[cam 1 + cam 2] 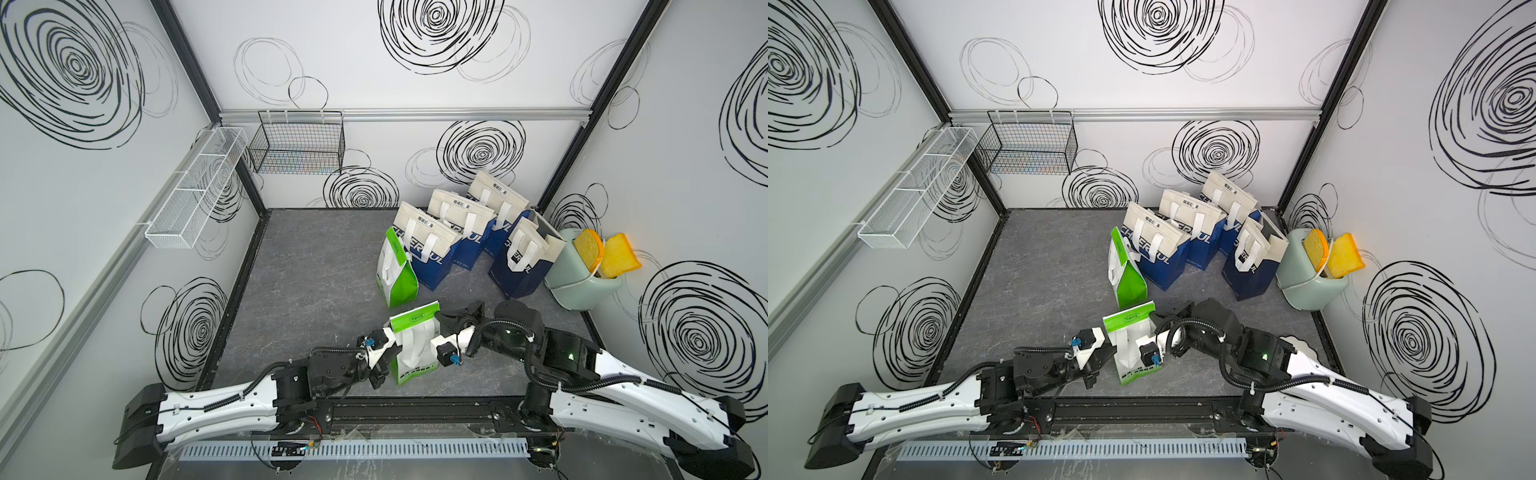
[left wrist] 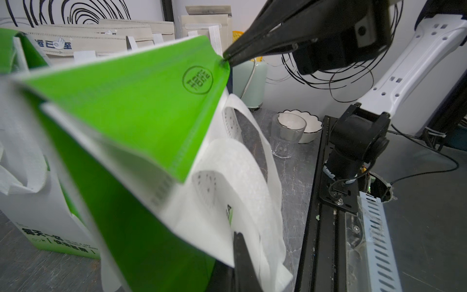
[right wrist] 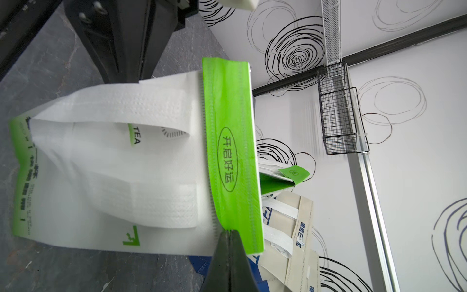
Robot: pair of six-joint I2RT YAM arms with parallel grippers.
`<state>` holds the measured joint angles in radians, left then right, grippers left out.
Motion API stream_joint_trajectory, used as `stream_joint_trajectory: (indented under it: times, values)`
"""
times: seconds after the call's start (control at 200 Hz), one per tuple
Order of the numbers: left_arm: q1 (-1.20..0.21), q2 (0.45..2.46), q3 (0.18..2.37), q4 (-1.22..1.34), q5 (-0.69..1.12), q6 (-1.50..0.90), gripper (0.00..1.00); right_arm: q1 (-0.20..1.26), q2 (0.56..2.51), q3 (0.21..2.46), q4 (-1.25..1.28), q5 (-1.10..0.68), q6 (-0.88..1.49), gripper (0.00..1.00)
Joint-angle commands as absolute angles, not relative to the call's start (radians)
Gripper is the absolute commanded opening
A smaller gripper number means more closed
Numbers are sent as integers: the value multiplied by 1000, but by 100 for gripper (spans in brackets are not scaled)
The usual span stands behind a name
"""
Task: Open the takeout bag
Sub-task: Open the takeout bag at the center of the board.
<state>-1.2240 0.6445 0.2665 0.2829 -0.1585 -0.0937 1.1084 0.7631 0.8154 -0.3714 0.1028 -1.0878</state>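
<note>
Grey marbled worktop (image 1: 311,270), swirl-print walls. Takeout bag (image 1: 411,353) stands upright near the front edge, between both arms. Judged light, soft non-woven fabric that is likely to flex or tip, so best held at the green top flap (image 3: 230,156). Right hand (image 3: 228,233) is pinched tight on that flap's corner. Left hand (image 1: 390,357) is closed on the bag's white side.
</note>
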Motion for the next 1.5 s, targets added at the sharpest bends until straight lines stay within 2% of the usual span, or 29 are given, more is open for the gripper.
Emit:
stream_joint_trajectory:
  times: [0.0,0.45,0.62,0.75,0.775,0.815,1.04,1.241,1.496]
  values:
    - [-1229,633,287,336,-158,-90,0,1110,773,883,-409,27,-1034,0]
    - [-1228,636,292,325,-156,-87,0,1101,813,969,-482,8,-997,0]
    - [-1228,638,291,328,-158,-87,0,1101,788,929,-491,-19,-1053,0]
    - [-1228,639,289,327,-160,-89,0,1103,761,905,-524,-65,-1083,47]
    - [-1229,640,288,330,-161,-88,0,1103,754,898,-536,-73,-1101,52]
    - [-1229,640,288,330,-161,-89,0,1104,747,885,-552,-68,-1129,54]
    - [-1229,639,284,332,-163,-90,0,1112,736,835,-528,31,-1185,49]
    - [-1229,635,286,327,-164,-91,0,1133,746,793,-422,203,-1242,42]
    - [-1228,639,283,334,-164,-91,0,1143,735,762,-304,298,-1295,35]
